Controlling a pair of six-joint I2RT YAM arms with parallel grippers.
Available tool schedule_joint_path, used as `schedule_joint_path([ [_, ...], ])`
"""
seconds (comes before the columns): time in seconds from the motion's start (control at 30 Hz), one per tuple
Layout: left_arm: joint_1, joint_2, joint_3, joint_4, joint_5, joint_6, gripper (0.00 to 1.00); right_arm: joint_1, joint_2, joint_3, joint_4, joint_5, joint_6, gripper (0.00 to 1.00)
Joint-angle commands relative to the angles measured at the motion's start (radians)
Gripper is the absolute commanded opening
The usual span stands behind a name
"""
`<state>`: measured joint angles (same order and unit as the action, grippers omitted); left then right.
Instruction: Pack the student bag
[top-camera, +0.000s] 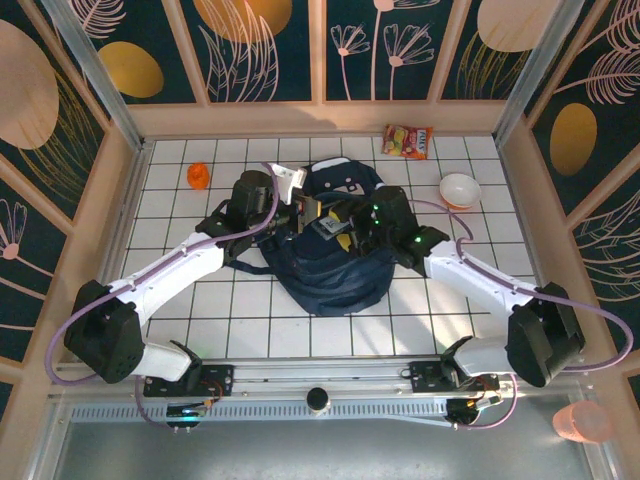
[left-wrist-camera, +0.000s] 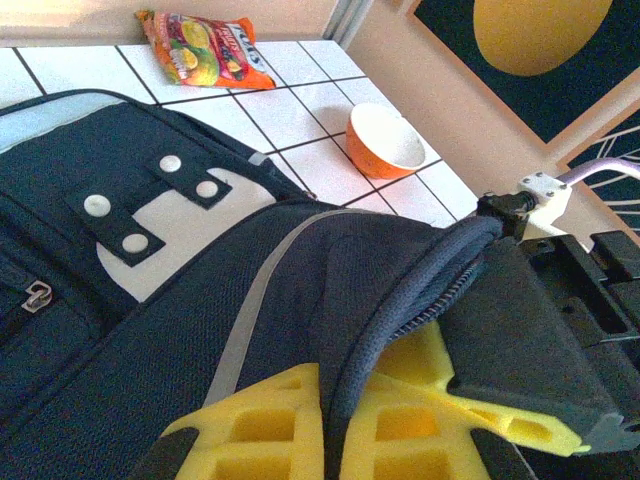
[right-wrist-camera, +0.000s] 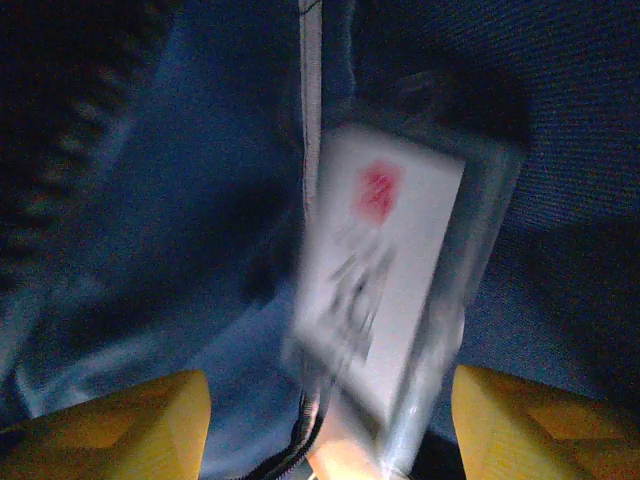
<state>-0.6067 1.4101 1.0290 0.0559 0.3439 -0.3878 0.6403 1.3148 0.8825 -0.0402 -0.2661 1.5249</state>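
Yellow fingers (left-wrist-camera: 400, 432) around woven student bag (left-wrist-camera: 150, 330)

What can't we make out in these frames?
Right wrist: white wrapped packet is motion-blurred; print unreadable.
Top external: student bag opening hidden under left gripper and right gripper; contents unseen.
Left wrist: bag rim lies between the yellow fingers, hiding their pads' contact.

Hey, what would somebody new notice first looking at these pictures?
The big navy student bag sits mid-table with both arms bent over it; the left jaws pinch the rim of its opening. From the right wrist, a blurred white packet with a red mark shows against the bag's fabric between the open right jaws. On the far side of the tiled table are a snack packet and an orange bowl.
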Motion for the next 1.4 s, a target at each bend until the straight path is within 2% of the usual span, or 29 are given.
schedule_joint_path([
  [0.0,0.008,-0.028,0.040,0.162,0.030,-0.026,0.00,-0.010,-0.055,-0.033,0.014,0.041,-0.005,0.66],
  [0.2,0.006,-0.026,0.030,0.166,0.027,-0.018,0.00,0.015,-0.140,-0.076,-0.003,0.058,-0.060,0.65],
  [0.33,0.005,-0.021,0.005,0.165,0.039,0.037,0.00,0.061,-0.235,-0.081,-0.037,0.127,-0.140,0.62],
  [0.53,0.006,-0.019,-0.034,0.174,0.068,0.157,0.00,0.071,-0.330,-0.133,0.118,0.161,-0.193,0.63],
  [0.8,0.005,-0.005,-0.050,0.148,0.173,0.320,0.00,0.022,-0.213,-0.120,0.310,0.085,-0.147,0.65],
  [0.97,0.007,0.006,-0.050,0.094,0.236,0.430,0.04,-0.015,-0.131,-0.093,0.304,0.056,-0.131,0.64],
  [1.03,0.005,0.005,-0.050,0.083,0.253,0.454,0.12,-0.036,-0.115,-0.094,0.294,0.047,-0.123,0.58],
  [1.07,0.005,0.001,-0.050,0.080,0.252,0.456,0.21,-0.044,-0.111,-0.094,0.278,0.048,-0.121,0.53],
  [1.13,0.011,-0.013,-0.075,0.055,0.233,0.453,0.51,-0.061,-0.112,-0.093,0.243,0.055,-0.128,0.39],
  [1.2,0.032,-0.029,-0.097,0.027,0.229,0.449,0.70,-0.077,-0.118,-0.087,0.197,0.055,-0.141,0.30],
  [1.27,0.076,-0.050,-0.130,0.016,0.237,0.423,0.77,-0.088,-0.127,-0.081,0.170,0.049,-0.159,0.24],
  [1.37,0.136,-0.079,-0.191,0.007,0.210,0.360,0.80,-0.087,-0.143,-0.073,0.155,0.039,-0.187,0.17],
])
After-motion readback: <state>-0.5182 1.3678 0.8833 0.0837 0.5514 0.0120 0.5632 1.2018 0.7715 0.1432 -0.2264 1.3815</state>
